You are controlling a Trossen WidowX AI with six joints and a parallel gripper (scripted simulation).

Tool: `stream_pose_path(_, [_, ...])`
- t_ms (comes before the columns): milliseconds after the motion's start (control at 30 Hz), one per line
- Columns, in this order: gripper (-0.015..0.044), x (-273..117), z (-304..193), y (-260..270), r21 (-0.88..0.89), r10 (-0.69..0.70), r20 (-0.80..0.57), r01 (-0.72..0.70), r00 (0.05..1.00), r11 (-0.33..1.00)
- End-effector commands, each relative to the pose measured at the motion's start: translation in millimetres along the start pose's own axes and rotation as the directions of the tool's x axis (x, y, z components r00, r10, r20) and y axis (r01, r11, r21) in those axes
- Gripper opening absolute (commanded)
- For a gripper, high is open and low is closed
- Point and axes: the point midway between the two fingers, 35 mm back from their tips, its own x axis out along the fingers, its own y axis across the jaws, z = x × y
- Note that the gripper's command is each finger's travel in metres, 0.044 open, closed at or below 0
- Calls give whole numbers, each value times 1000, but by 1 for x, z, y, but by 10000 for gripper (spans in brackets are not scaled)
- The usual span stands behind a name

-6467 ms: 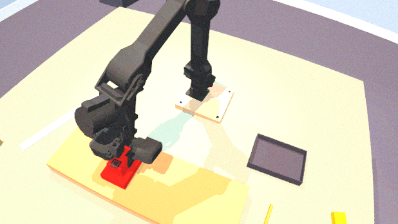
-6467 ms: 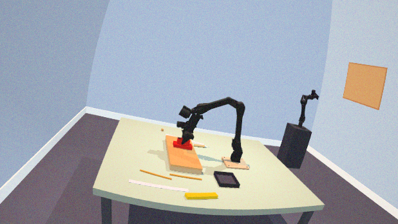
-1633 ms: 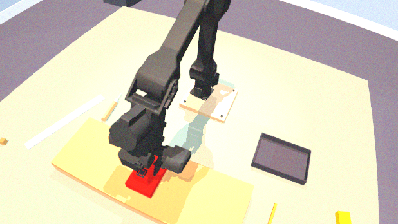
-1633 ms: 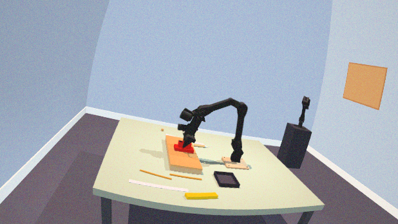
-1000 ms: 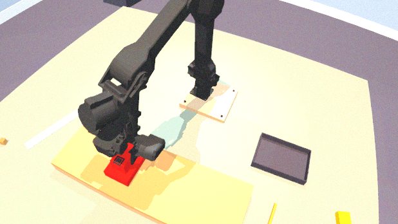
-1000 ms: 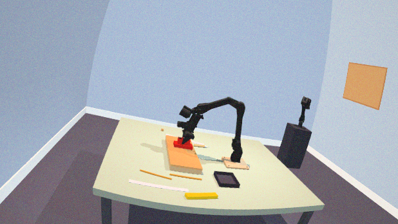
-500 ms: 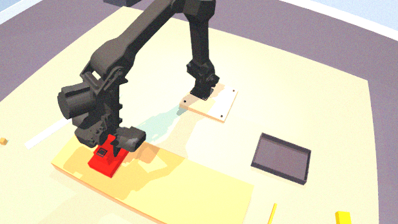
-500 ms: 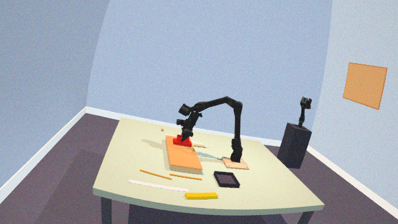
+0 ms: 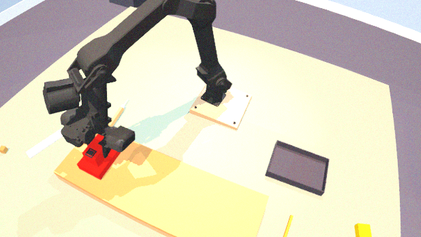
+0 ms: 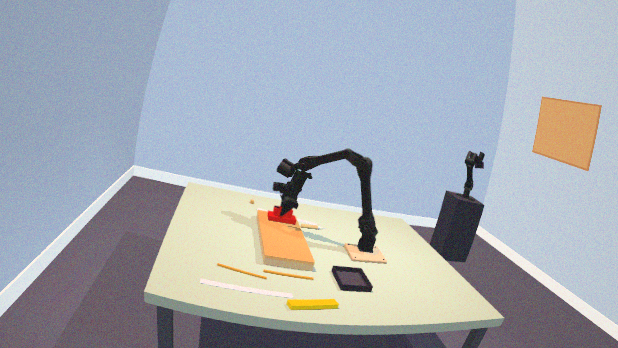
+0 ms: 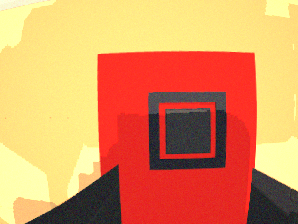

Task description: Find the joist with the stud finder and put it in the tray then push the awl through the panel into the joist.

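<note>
The red stud finder is on the floor panel, near the panel's far end from the tray; any small gap beneath it cannot be told. My gripper is shut on its upright grip. Its square window is dark grey inside a red outline, with no lit mark visible. The awl lies on the table behind the gripper, its orange handle partly hidden in the top view. The dark tray is empty. The joist is hidden.
A white strip lies beyond the panel, with a small orange cube beyond. Near the tray end are thin sticks, another white strip and a yellow block.
</note>
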Motion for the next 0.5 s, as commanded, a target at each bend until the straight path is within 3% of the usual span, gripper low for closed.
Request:
stream_pose_path(0, [0,1,0,-16,-2,0,-1,0,1000,1000])
stream_pose_path(467, [0,-1,0,-28,4,-4,0,4,1000,1000])
